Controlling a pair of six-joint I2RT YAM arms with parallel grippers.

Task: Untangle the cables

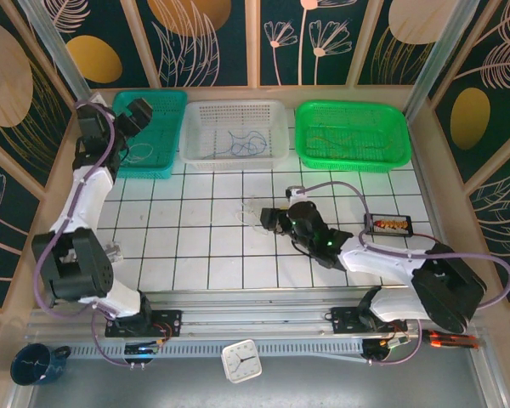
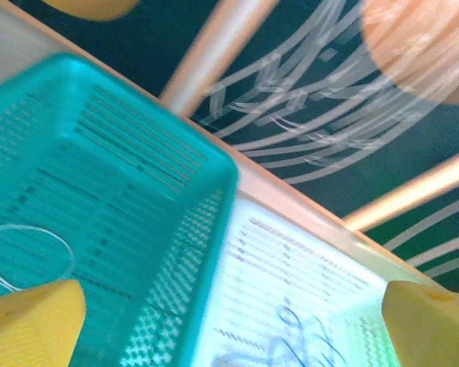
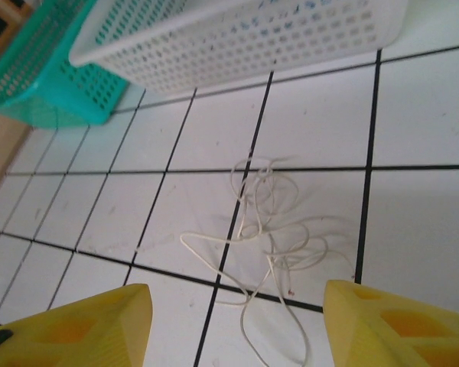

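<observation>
On the tiled tabletop [image 1: 195,255], near its middle and just ahead of the right end effector [image 3: 236,294]: the loose whitish tangle of cables [image 3: 264,229], flat across a tile seam. Right end effector partly spread, nothing between the fingers [image 3: 84,329].

Biggest risk: pinching several crossing strands together and tightening the knot instead of freeing it. Next: dragging the whole bundle over the tiles by lifting one loop only. Smaller: closing on bare tile and missing, with wire so thin and so flat.

Along the far edge, side by side: teal basket [image 1: 144,170], white basket [image 1: 234,161], green basket [image 1: 353,160]. Left end effector [image 2: 233,306] over the teal basket, spread wide, carrying nothing; whitish loop [image 2: 65,248] on that basket's floor; blue cable [image 1: 242,140] in the white one. White basket just beyond the tangle, so liable to a bump on a forward lift. Lilac cable [image 1: 340,185] off the right arm, near the tangle but not touching. Small black device [image 1: 389,224] beside the right forearm, well apart. Clock [image 1: 240,360] and blue mug [image 1: 34,364] at the near edge, out of the way.
</observation>
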